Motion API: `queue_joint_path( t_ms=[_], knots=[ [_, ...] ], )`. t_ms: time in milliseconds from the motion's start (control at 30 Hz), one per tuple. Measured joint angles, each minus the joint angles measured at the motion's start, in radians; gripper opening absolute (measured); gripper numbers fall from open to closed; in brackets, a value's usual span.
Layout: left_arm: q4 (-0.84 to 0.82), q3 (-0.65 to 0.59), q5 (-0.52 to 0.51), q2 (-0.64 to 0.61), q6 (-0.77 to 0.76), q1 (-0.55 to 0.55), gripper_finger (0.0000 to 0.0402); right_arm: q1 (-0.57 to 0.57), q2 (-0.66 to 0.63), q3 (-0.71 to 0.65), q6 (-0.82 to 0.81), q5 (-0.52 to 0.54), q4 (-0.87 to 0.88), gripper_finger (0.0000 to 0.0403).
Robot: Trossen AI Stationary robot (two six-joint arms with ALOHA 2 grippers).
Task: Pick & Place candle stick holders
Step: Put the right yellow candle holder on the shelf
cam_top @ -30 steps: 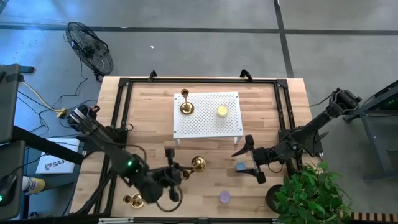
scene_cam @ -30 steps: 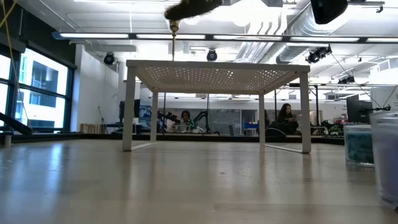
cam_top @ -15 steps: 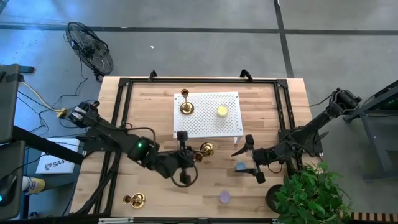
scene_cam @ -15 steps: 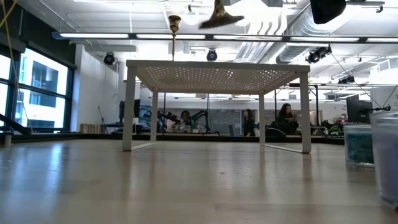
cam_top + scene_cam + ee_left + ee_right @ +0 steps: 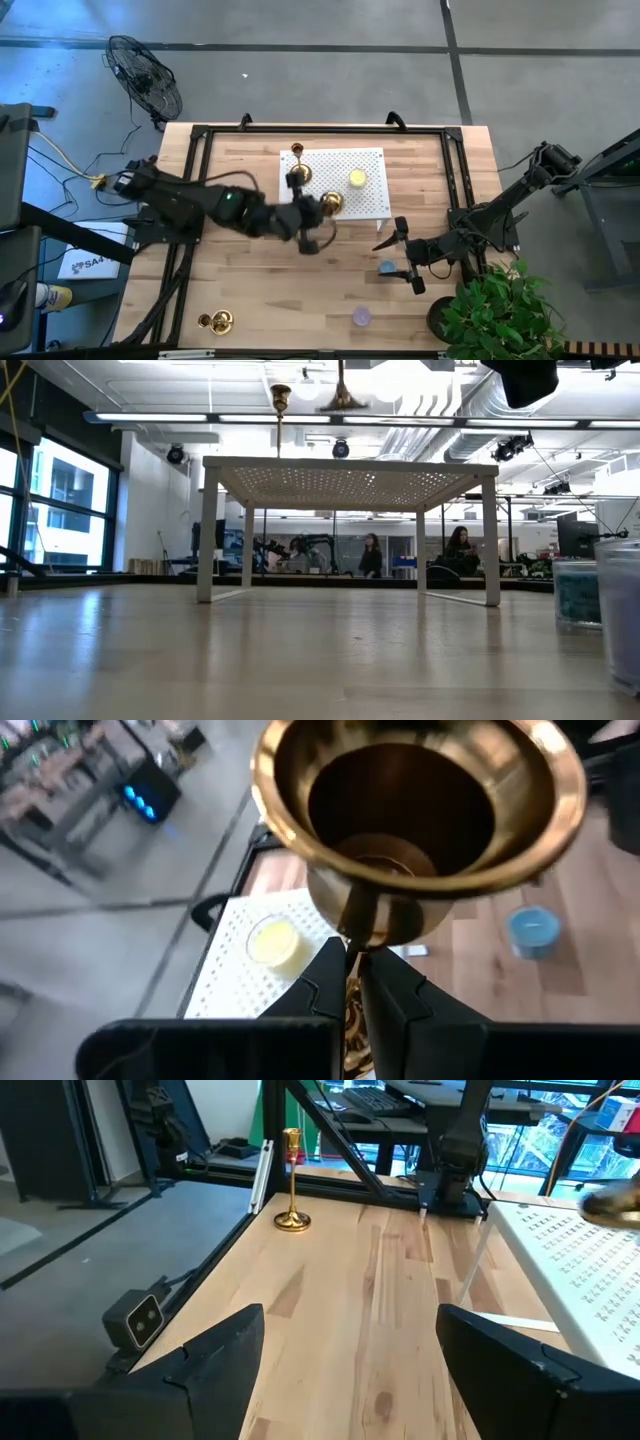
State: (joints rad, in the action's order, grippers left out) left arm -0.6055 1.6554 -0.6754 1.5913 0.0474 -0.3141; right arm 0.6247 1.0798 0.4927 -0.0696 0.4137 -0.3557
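1. The left gripper (image 5: pixel 318 212) is squeezed tight on the thin stem of a gold candle stick holder (image 5: pixel 331 203). In the left wrist view its two fingers (image 5: pixel 330 982) pinch the stem right under the cup.
2. That held candle stick holder hangs in the air over the front edge of the small white table (image 5: pixel 372 201), near the middle of that edge. In the low view its base (image 5: pixel 342 402) floats above the white top.
3. A second candle stick holder (image 5: pixel 299 171) stands up straight on the white table, close to its back left corner. A yellow disc (image 5: pixel 357 178) lies on the same top, toward the right. The room between them is bare.
4. A third candle stick holder (image 5: pixel 216 321) stands on the wooden table (image 5: pixel 250 280), close to its front edge on the left, well apart from everything else.
5. The right gripper (image 5: pixel 401 257) waits near the right side of the wooden table with its fingers wide apart, holding nothing. A blue disc (image 5: pixel 386 267) sits between its fingers, and a purple disc (image 5: pixel 361 316) lies near the front edge.
6. The wood in front of the white table is open.
7. A second ago the left gripper held this candle stick holder over the wood in front of the white table. Now it has come up and back to the white table. The right arm has not moved.
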Motion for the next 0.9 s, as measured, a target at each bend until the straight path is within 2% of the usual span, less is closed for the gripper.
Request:
queue_joint_path(
  t_ms=[333, 900],
  knots=[
    [-0.088, 0.0, 0.21, 0.001, -0.156, 0.184, 0.0008, 0.0, 0.0, 0.0, -0.011, -0.004, -0.002, 0.0291],
    [-0.1, 0.0, 0.349, 0.001, -0.184, 0.313, 0.0008, 0.0, 0.0, 0.0, -0.012, 0.001, -0.007, 0.0291]
  ],
)
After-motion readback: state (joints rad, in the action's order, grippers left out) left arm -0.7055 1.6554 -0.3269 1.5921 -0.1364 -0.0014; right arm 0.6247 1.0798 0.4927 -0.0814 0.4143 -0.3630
